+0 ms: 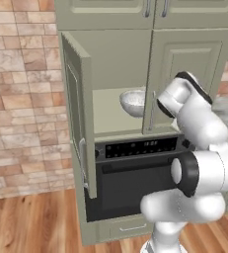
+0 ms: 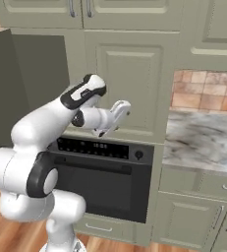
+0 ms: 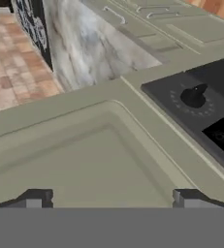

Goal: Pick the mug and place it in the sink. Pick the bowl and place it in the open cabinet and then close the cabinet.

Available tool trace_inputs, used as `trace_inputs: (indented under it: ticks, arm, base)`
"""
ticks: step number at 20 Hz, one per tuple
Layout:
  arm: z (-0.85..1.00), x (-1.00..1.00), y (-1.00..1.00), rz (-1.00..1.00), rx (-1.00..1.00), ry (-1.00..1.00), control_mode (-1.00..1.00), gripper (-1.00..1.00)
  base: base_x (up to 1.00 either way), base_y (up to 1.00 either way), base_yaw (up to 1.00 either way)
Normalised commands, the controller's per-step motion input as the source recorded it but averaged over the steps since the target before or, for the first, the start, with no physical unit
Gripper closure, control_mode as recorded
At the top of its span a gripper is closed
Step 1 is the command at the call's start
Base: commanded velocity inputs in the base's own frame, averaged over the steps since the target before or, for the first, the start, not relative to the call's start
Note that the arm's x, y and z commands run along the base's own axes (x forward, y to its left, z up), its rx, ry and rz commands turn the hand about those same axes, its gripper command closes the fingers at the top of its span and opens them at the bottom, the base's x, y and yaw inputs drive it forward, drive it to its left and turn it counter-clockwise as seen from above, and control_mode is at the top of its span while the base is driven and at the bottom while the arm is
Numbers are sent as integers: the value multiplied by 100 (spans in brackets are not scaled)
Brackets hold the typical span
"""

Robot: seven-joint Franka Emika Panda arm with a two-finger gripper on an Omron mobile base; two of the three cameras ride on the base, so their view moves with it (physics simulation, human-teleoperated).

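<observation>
The marbled grey-white bowl (image 1: 133,102) lies inside the open cabinet (image 1: 110,116) on its shelf, apart from my gripper. The cabinet's left door (image 1: 78,111) swings wide open; its right door (image 2: 129,78) is closed. My gripper (image 2: 124,107) hovers close in front of that closed right door, above the oven. In the hand view my gripper (image 3: 112,198) is open and empty, its fingertips (image 3: 36,198) far apart, facing the sage-green door panel (image 3: 84,155). The mug and the sink are out of view.
A black built-in oven (image 1: 135,178) with a control panel (image 2: 98,147) and a knob (image 3: 193,96) sits under the cabinet. A marble counter (image 2: 203,138) runs to the right with drawers below. A brick wall (image 1: 21,99) stands left, over a wood floor (image 1: 31,222).
</observation>
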Motion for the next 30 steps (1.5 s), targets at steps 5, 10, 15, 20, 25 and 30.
trace_inputs:
  ticks: [5,10,15,20,25,30]
  arm:
    - [95,-90,-4,0,16,10,-100,-100]
    - [100,-100,-3,0,9,0,-100,-100]
    - [76,-100,5,-2,15,0,-100,-100]
    - [62,-84,44,-6,16,-1,-100,-100]
    - [80,-54,48,-5,4,0,-100,-100]
    - [69,-52,63,-2,0,0,-100,-100]
  base:
    - [0,0,0]
    - [0,0,0]
    - [0,0,0]
    - [0,0,0]
    - [0,0,0]
    - [0,0,0]
